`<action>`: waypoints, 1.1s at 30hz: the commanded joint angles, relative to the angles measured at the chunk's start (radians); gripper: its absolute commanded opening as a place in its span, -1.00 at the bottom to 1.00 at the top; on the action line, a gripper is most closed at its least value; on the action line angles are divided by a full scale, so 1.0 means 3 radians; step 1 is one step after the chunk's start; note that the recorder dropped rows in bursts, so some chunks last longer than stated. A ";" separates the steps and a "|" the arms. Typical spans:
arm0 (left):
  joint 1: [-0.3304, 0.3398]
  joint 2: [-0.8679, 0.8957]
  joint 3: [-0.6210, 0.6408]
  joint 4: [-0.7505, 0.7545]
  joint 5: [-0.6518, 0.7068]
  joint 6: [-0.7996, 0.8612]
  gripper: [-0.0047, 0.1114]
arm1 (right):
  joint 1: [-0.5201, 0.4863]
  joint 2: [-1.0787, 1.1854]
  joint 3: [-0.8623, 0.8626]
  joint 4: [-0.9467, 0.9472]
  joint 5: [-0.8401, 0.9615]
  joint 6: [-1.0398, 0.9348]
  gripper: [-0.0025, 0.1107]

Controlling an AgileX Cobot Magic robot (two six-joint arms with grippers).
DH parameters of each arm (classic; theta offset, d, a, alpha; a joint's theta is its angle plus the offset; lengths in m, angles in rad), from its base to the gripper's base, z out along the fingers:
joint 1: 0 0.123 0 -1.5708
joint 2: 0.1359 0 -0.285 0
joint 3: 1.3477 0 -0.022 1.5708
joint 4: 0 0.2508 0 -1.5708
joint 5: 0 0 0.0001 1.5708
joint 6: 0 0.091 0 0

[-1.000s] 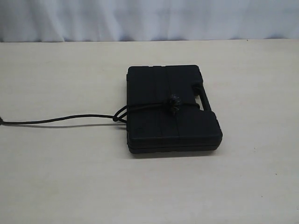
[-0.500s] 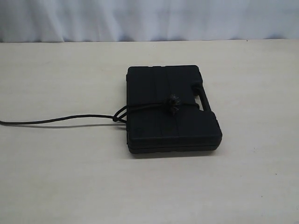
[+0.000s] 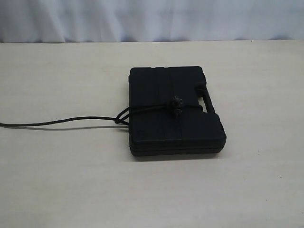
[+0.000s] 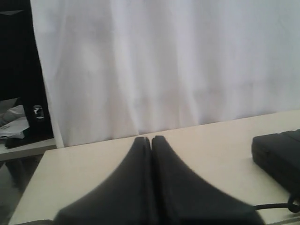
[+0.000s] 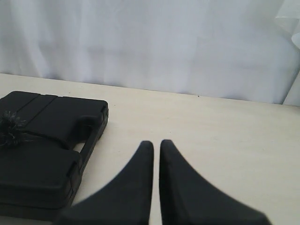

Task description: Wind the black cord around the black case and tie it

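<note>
The black case [image 3: 180, 130] lies flat in the middle of the table. The black cord [image 3: 71, 119] crosses its lid, with the frayed tufted knot [image 3: 176, 105] on top and a small loop [image 3: 122, 116] at the case's left side; its tail trails to the left edge of the exterior view. Neither gripper shows in the exterior view. My left gripper [image 4: 151, 138] is shut with nothing in it, away from the case [image 4: 279, 154] and the cord [image 4: 272, 205]. My right gripper [image 5: 156, 143] holds nothing, its jaws a thin slit apart, beside the case [image 5: 47, 168] and the knot [image 5: 11, 124].
The pale table [image 3: 71, 180] stretches all round the case. A white curtain [image 3: 152, 19] hangs along its far edge. Dark clutter [image 4: 21, 122] stands beyond the table's corner in the left wrist view.
A dark bit at the cord's left end has gone from the exterior view's edge, and that end now lies slightly lower. The case and knot have not moved.
</note>
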 commanded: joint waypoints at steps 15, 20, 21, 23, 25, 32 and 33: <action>0.0103 -0.0010 0.0011 -0.0284 0.0748 0.0007 -0.92 | -0.0002 -0.0021 0.0006 -0.0118 -0.0037 -0.0007 -0.88; 0.0103 -0.0010 0.0011 -0.0291 0.0850 0.0007 -0.92 | -0.0075 -0.0021 0.0006 -0.0118 -0.0037 -0.0007 -0.88; 0.0103 -0.0010 0.0011 -0.0291 0.0850 0.0007 -0.92 | -0.0111 -0.0021 0.0006 -0.0118 -0.0037 -0.0007 -0.88; 0.0103 -0.0010 0.0011 -0.0291 0.0850 0.0007 -0.92 | -0.0175 -0.0021 0.0006 -0.0118 -0.0037 -0.0007 -0.88; 0.0103 -0.0010 0.0011 -0.0291 0.0850 0.0007 -0.92 | -0.0176 -0.0021 0.0006 -0.0110 -0.0037 -0.0007 -0.88; 0.0103 -0.0010 0.0011 -0.0291 0.0850 0.0007 -0.92 | -0.0176 -0.0021 0.0006 -0.0110 -0.0037 -0.0007 -0.88; 0.0103 -0.0010 0.0011 -0.0301 0.0849 0.0007 -0.92 | -0.0176 -0.0021 0.0006 -0.0110 -0.0037 -0.0007 -0.88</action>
